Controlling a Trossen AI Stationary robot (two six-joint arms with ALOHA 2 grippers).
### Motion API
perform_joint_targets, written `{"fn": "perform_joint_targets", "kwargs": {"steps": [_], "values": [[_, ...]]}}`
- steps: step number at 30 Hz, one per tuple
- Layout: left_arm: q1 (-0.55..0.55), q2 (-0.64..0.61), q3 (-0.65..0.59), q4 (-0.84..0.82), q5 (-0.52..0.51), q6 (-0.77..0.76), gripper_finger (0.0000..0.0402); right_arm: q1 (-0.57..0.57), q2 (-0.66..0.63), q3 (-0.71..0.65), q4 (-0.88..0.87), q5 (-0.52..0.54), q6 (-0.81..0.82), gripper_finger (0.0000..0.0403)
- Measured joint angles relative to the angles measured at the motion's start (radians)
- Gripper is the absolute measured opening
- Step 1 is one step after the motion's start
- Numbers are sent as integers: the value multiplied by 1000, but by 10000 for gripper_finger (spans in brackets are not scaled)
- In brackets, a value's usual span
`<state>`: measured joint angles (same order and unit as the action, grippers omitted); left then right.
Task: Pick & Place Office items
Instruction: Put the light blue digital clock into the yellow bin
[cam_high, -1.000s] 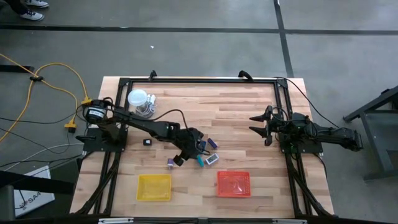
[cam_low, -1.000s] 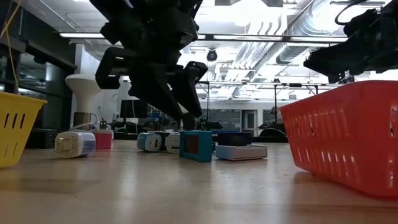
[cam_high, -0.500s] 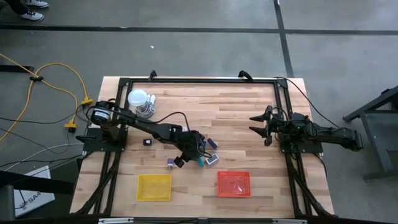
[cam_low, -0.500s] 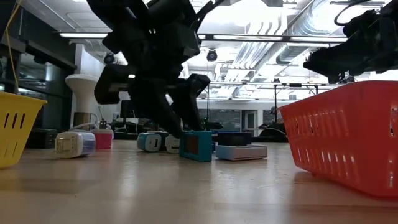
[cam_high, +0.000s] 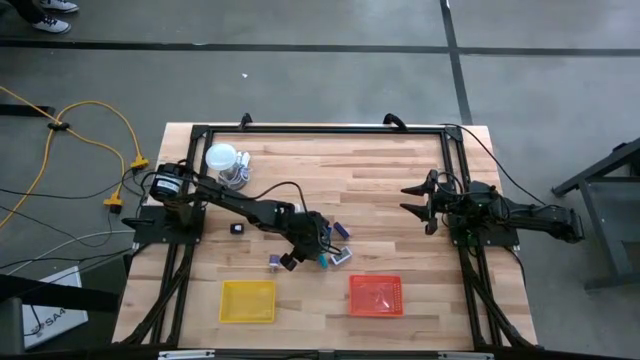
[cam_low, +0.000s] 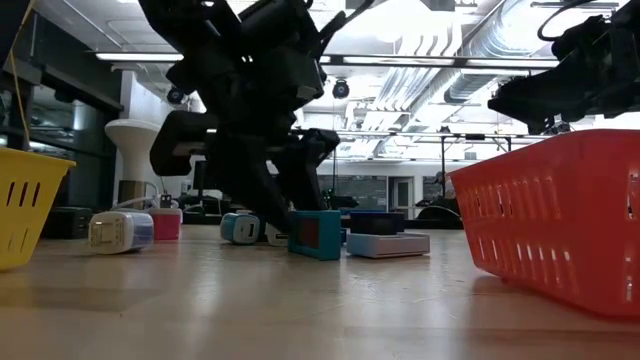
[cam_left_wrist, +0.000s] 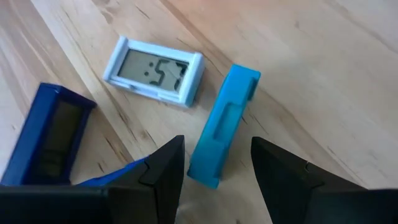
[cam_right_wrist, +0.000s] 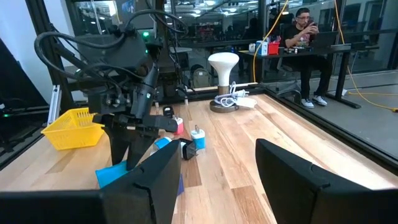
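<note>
We see the left gripper (cam_high: 303, 248) lowered over the cluster of office items near the middle of the table (cam_high: 380, 190), just beyond the two trays. Its fingers (cam_left_wrist: 163, 168) stand apart and clamp nothing; in the left wrist view the teal block (cam_left_wrist: 222, 126) lies on the wood between them, one end reaching into the gap. Just beside it lies a small white clock (cam_left_wrist: 153, 70) with its display facing up, and a dark blue block (cam_left_wrist: 48, 135) rests a little farther off on the other side.

From table height, the teal block (cam_low: 316, 234) stands on edge directly under the dark fingers, with a flat white item (cam_low: 388, 243) to its right and a white plug-in charger well to its left. A small black item (cam_high: 237, 228) sits apart, toward the left side of the table.

The yellow tray (cam_high: 248, 301) and the orange tray (cam_high: 375, 295) sit at the near edge. The white globe (cam_high: 223, 160) stands at the far left corner.

The right gripper (cam_high: 413, 200) waits over the right side of the table, fingers (cam_right_wrist: 289, 176) apart and empty.
</note>
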<state>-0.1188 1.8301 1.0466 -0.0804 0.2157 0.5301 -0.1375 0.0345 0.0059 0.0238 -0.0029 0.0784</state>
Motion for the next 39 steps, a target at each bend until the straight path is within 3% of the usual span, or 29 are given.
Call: {"fn": "perform_joint_targets", "kwargs": {"steps": [12,26,39], "values": [[1,0,0,-1,2,0,175,0,0,0,1,0,0,195],[1,0,0,0,2,1,107,0,0,0,2,0,0,195],[1,-1,0,0,2,1,79,0,0,0,2,0,0,195]]}}
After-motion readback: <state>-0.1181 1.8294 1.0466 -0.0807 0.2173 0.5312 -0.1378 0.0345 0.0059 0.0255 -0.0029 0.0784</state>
